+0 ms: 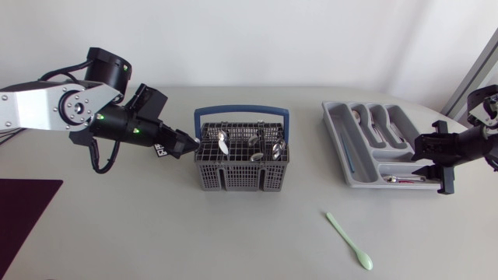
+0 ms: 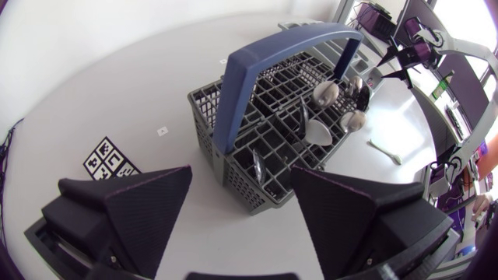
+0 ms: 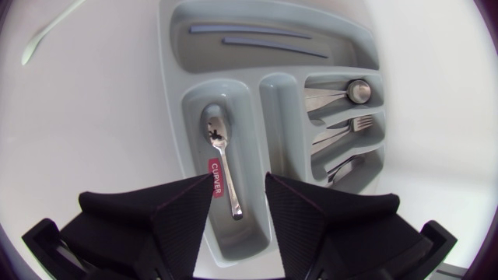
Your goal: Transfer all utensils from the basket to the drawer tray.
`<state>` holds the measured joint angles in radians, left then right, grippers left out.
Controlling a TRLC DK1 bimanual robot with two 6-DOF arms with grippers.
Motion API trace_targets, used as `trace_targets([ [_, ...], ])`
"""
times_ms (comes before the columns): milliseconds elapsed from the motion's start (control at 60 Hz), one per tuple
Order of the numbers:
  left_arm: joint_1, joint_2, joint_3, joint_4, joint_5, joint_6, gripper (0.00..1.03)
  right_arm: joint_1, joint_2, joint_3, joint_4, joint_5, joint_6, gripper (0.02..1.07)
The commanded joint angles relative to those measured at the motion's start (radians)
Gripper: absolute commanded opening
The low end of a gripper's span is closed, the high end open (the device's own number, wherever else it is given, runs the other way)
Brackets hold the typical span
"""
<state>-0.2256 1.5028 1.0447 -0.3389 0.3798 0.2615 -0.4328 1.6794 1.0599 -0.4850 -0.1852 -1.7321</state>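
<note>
My left gripper (image 1: 187, 145) stands wide open and empty, fingertips just beside the basket (image 1: 241, 177); utensils (image 1: 253, 144) stand upright in its compartments under the blue handle (image 1: 241, 111); my right gripper (image 3: 237, 180) is likewise open, holding nothing, over a spoon (image 3: 218, 140) lying in the drawer tray (image 1: 336, 132); open counter (image 1: 156, 233) lies between basket and tray; a green spoon (image 1: 350, 243) lies there, apart from both.
</note>
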Motion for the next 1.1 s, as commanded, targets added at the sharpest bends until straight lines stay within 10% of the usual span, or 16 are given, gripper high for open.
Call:
trace_targets([
  [0, -0.006, 0.033, 0.037, 0.008, 0.013, -0.015, 0.86, 0.022, -0.063, -0.037, -0.041, -0.02, 0.057, 0.68],
  [567, -0.001, 0.105, 0.064, 0.044, 0.105, -0.096, 0.17, 0.247, -0.497, -0.264, -0.037, -0.105, 0.299, 0.78],
  [1083, 0.043, 0.096, 0.106, -0.06, 0.235, -0.12, 0.04, 0.465, -0.613, -0.308, -0.047, -0.023, 0.47, 0.82],
])
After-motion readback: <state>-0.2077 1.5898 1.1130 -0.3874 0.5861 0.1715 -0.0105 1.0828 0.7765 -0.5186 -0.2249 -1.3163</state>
